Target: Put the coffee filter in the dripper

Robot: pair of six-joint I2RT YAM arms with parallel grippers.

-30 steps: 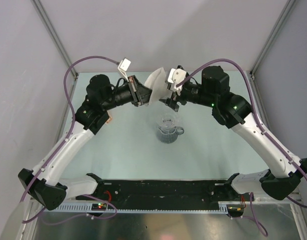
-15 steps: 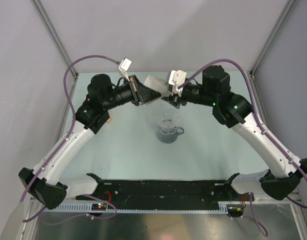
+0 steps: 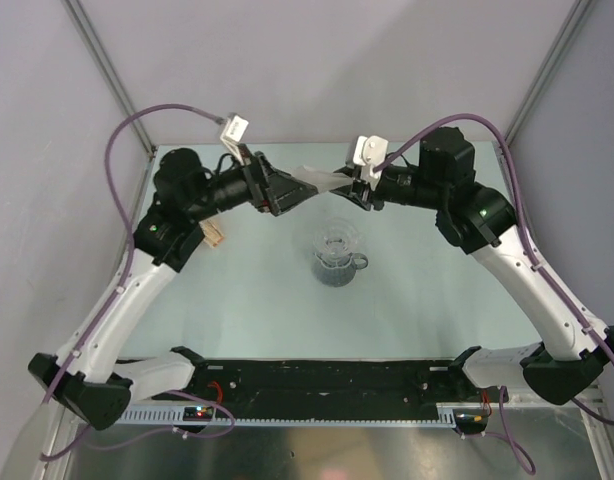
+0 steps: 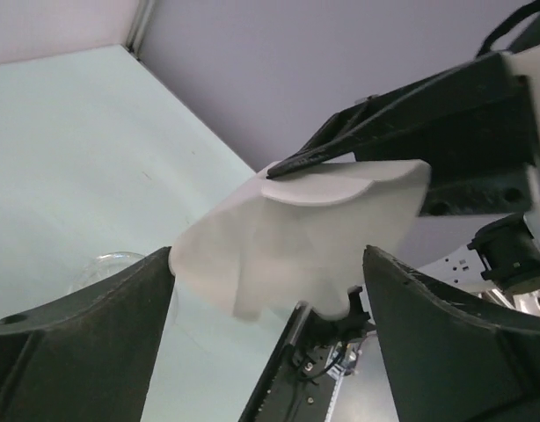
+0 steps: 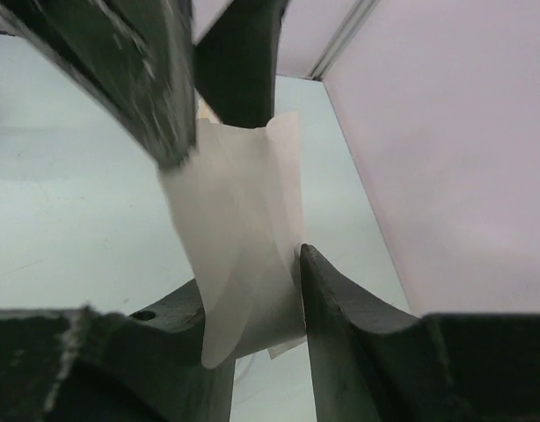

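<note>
The white paper coffee filter (image 3: pixel 321 178) hangs in the air between my two grippers, above and behind the dripper (image 3: pixel 337 256). My right gripper (image 3: pixel 347 186) is closing on its right end; in the right wrist view the filter (image 5: pixel 244 237) looks narrow and folded between the right gripper (image 5: pixel 252 272) jaws. My left gripper (image 3: pixel 295 190) stands wide open around the filter's other end. From the left wrist, the filter (image 4: pixel 296 224) floats between the spread fingers of the left gripper (image 4: pixel 268 255), and the dripper's rim (image 4: pixel 103 264) shows low at the left. The grey ribbed dripper stands upright on the table, handle to the right.
A small tan stack (image 3: pixel 215 235) lies on the table by the left arm's elbow. The black base rail (image 3: pixel 327 378) runs along the near edge. Enclosure walls and metal posts (image 3: pixel 107 70) close in the back and sides.
My left gripper has opened and let go of the filter, drawing back a little to the left. My right gripper is closing on the filter, which now lies flatter.
</note>
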